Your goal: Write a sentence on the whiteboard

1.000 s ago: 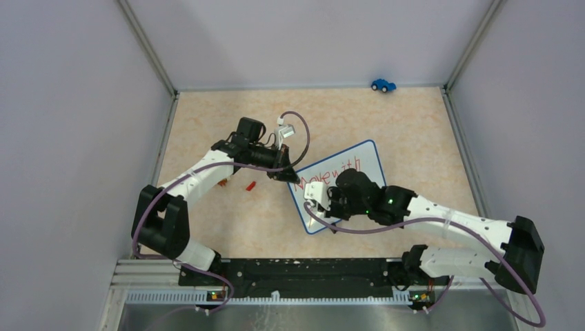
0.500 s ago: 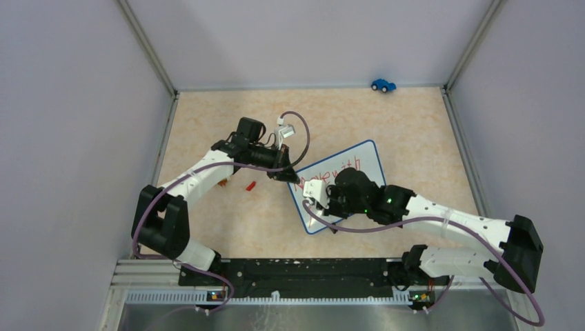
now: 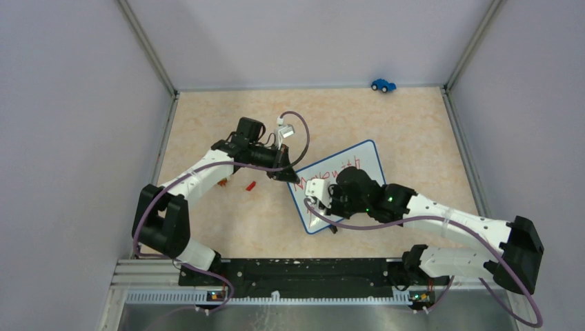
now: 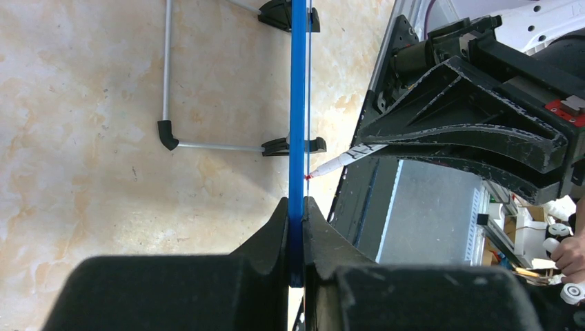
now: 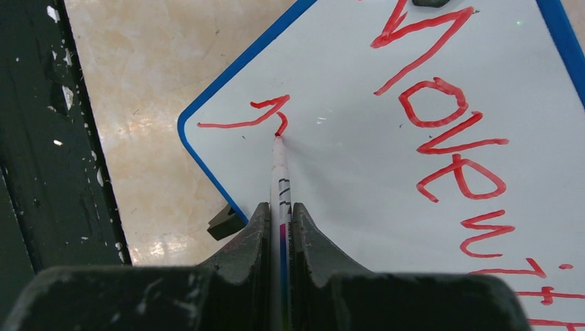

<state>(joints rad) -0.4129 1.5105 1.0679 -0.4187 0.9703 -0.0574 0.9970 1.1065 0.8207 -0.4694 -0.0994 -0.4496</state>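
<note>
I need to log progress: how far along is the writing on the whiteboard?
Done: "Move with" stands in red on the whiteboard. In hand: the right tool grips the marker, its tip on a first scrawl of a second line, while the left tool clamps the board's blue rim. Left: the rest of that second line, then lifting the marker off.

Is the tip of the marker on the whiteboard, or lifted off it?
On it: the marker tip meets the whiteboard at the end of a red stroke.
</note>
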